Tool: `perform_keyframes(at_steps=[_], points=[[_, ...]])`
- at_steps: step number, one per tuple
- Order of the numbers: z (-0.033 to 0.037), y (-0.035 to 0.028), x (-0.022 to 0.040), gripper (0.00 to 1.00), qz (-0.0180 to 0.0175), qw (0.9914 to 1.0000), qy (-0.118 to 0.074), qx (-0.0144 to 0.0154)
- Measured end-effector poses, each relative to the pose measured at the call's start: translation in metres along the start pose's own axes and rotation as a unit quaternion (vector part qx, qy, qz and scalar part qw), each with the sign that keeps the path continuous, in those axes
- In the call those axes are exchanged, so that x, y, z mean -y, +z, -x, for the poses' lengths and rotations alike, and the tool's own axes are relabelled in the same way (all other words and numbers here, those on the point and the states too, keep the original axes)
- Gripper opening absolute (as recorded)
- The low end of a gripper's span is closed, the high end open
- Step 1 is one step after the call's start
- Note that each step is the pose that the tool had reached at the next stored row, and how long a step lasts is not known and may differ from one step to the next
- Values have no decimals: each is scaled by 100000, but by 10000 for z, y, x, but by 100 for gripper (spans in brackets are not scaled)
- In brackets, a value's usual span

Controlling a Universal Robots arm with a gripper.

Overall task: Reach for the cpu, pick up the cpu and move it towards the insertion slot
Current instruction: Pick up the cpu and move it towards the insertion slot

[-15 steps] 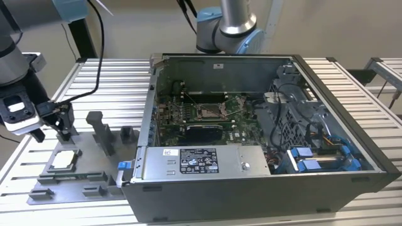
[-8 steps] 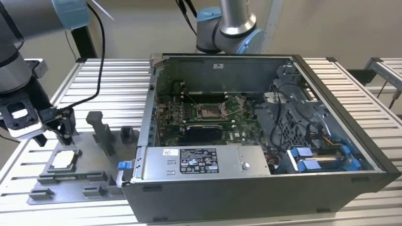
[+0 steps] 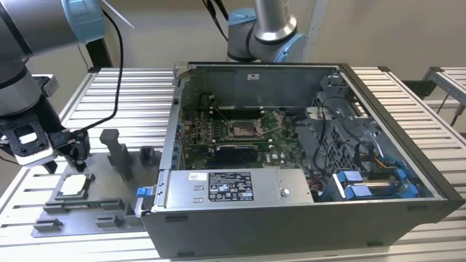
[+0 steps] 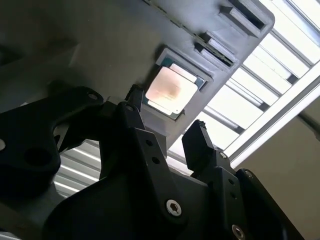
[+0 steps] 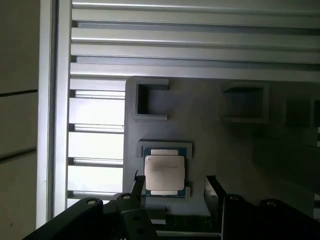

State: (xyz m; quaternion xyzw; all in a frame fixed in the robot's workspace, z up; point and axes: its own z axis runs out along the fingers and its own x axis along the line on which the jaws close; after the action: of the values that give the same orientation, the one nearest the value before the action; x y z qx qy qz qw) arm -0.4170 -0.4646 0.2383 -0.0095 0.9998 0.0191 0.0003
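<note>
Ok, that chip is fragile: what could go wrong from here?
In the first wrist view the flat square silvery cpu sits nearer one finger of the open claw, so closing may shove or tilt it.
It lies low in the grey plastic holder tray, so the fingers might catch the recess edge.
The silver-framed square insertion slot sits deep inside the open computer case, where walls could be bumped.

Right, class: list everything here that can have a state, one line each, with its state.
cpu: flat on the grey fixture, not gripped
gripper: open, empty, hovering close over the cpu
insertion slot: empty
computer case: open, side panel off
</note>
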Motion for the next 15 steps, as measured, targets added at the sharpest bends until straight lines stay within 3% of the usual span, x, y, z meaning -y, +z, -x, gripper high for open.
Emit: perform_keyframes(at_steps=[15], points=[[-49,199,9,100,2,100000,-7,1]])
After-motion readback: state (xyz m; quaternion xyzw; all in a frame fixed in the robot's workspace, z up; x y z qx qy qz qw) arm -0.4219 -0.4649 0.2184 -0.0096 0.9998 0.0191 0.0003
